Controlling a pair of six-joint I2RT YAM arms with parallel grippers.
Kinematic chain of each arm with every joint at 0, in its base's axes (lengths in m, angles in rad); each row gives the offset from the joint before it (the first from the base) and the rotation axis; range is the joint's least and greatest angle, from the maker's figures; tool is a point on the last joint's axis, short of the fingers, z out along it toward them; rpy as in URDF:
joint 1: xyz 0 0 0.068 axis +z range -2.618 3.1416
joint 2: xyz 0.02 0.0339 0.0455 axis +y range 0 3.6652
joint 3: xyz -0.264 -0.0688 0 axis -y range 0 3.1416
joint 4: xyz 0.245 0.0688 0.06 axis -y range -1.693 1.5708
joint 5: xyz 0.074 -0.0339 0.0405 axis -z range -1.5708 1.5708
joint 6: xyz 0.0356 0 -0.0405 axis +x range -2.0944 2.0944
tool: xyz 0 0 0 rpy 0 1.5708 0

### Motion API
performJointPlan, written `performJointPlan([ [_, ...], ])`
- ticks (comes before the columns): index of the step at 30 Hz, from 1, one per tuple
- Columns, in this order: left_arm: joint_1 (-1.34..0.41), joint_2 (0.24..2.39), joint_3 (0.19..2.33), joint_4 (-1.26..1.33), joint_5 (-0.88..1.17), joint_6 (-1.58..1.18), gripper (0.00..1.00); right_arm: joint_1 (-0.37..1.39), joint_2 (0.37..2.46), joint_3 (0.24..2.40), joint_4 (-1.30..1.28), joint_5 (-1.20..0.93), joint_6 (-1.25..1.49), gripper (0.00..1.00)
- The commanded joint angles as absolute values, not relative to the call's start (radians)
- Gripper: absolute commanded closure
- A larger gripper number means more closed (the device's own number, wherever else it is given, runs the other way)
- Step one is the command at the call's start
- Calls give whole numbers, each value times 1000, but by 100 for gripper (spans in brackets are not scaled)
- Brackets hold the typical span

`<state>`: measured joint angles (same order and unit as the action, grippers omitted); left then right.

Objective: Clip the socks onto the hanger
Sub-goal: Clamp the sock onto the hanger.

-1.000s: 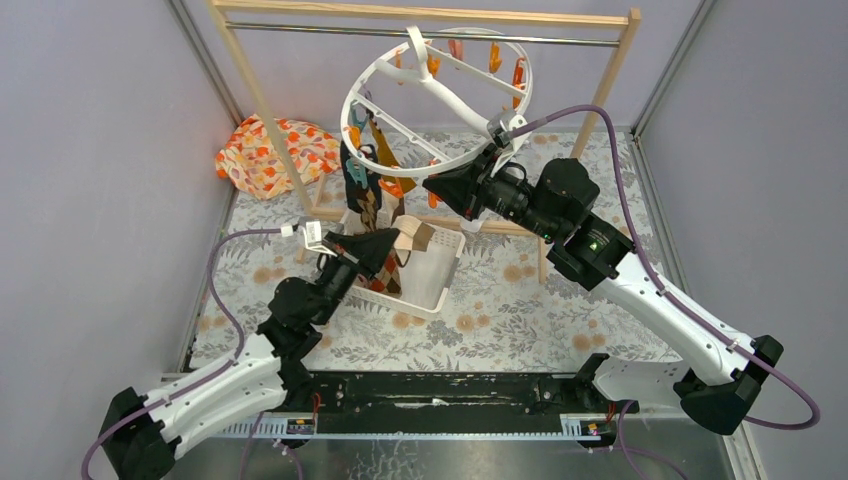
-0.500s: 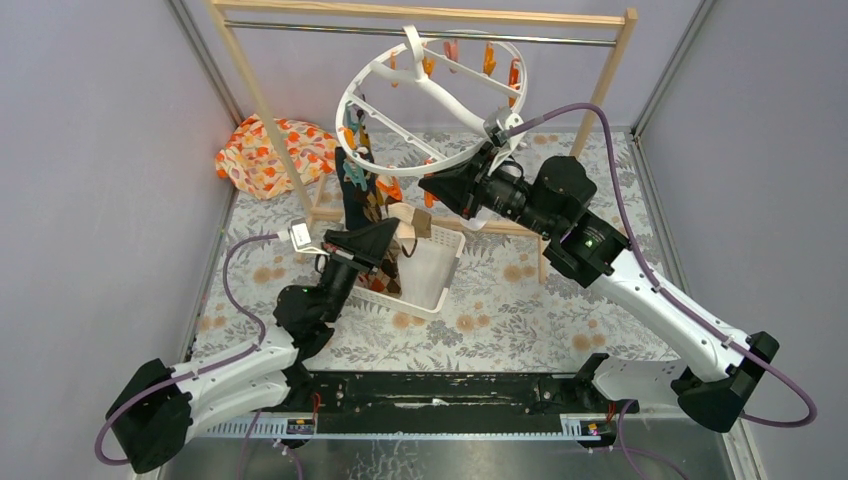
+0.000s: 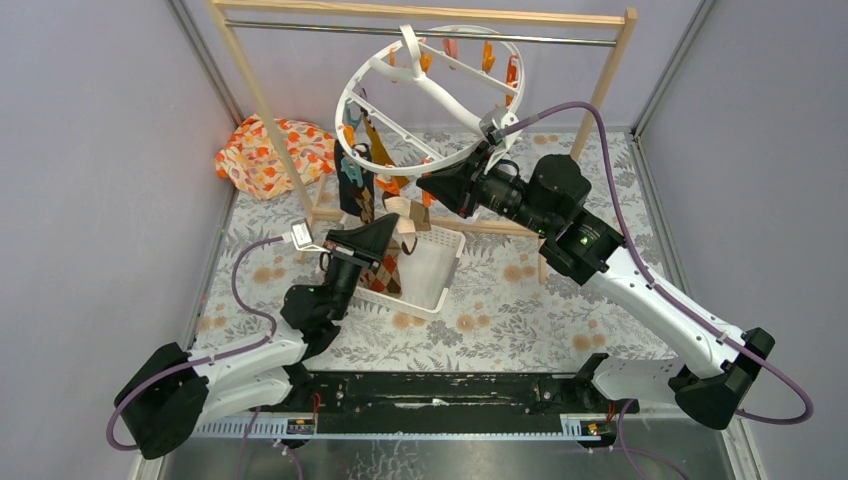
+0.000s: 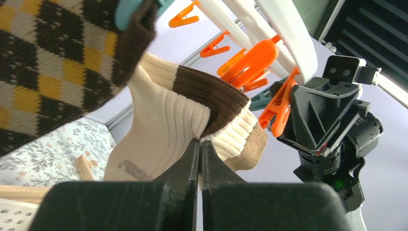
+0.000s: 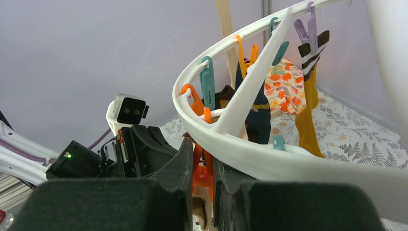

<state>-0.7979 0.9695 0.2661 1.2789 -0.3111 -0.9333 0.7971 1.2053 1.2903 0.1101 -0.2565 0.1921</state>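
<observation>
The white round hanger (image 3: pixel 346 100) hangs tilted from the rail, and its ring (image 5: pixel 269 159) runs just above my right fingers. My right gripper (image 3: pixel 422 186) (image 5: pixel 203 149) is shut on an orange clip (image 5: pixel 203 175) under the ring's near edge. My left gripper (image 3: pixel 393 225) (image 4: pixel 200 142) is shut on the cuff of a beige sock with a brown band (image 4: pixel 163 125), held up just below that orange clip (image 4: pixel 279 108). An argyle sock (image 4: pixel 43 72), a navy sock (image 5: pixel 257 120) and a mustard sock (image 5: pixel 308 120) hang clipped on the ring.
A white slotted basket (image 3: pixel 430 275) sits under the hanger, behind my left gripper. The wooden rail frame (image 3: pixel 260 90) stands across the back. An orange-flowered cloth bundle (image 3: pixel 270 150) lies at the back left, on the patterned mat.
My left gripper has lifted the beige sock a little, up toward the orange clip. The right arm and the ring have shifted slightly left, and the hanging socks have swung with it.
</observation>
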Motion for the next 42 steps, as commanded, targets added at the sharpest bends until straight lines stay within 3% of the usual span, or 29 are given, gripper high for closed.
performJointPlan([
  [1, -805, 989, 261, 1372, -383, -944, 100, 797, 1194, 1309, 130, -329, 199, 100],
  [42, -850, 1078, 381, 1428, -326, -926, 100, 796, 1204, 1304, 97, -309, 170, 100],
])
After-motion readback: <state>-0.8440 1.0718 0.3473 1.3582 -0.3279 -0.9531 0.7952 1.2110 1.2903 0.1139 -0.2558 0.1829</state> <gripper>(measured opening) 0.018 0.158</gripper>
